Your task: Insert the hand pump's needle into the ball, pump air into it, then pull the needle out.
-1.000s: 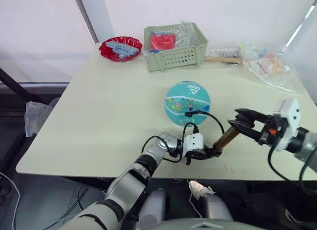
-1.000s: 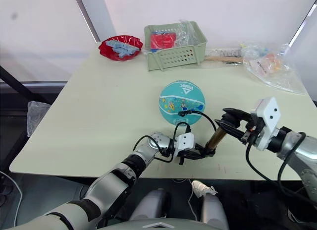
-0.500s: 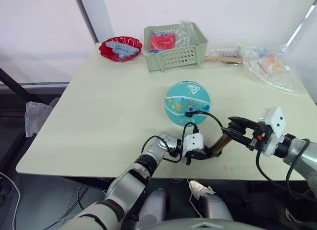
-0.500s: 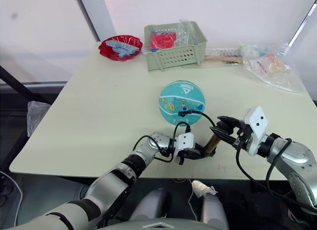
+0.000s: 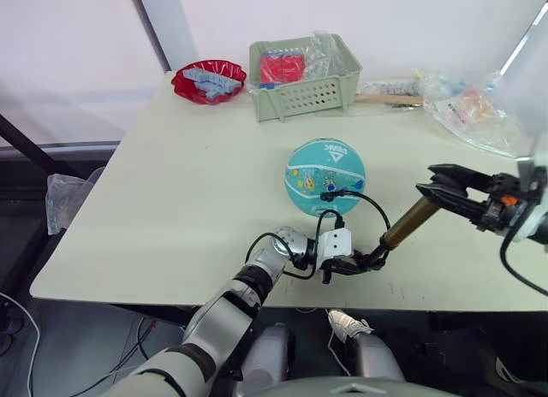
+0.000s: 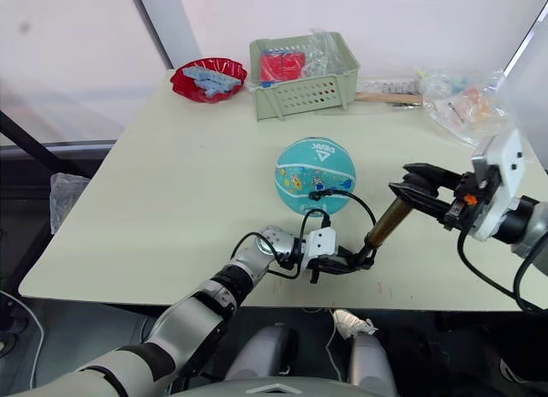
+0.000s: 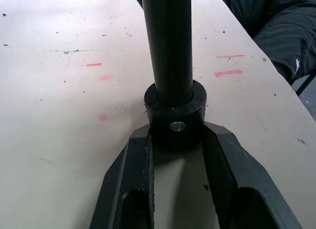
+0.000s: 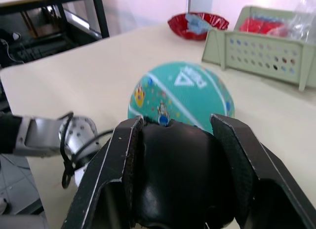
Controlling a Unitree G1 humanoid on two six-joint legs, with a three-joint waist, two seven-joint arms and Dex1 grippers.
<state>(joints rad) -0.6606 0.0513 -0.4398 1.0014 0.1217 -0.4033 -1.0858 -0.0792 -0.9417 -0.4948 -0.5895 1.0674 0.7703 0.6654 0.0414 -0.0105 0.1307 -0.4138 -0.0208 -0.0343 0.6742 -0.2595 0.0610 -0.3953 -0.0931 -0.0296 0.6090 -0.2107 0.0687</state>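
The needle itself is too small to make out; only its black fitting (image 5: 326,195) shows, sitting against the near side of the ball (image 5: 324,176), which rests mid-table. The hand pump (image 5: 401,232) slants up from the table's near edge. The left gripper (image 7: 174,140) is clamped around the pump's black bottom end, and the right gripper (image 8: 173,140) has its two fingers closed on the black T-handle at the top. At the far edge, a green basket (image 5: 304,93) holds red packets and clear plastic; a red bowl (image 5: 208,80) holds bluish pieces. The pale table (image 5: 188,192) carries small red marks near its front.
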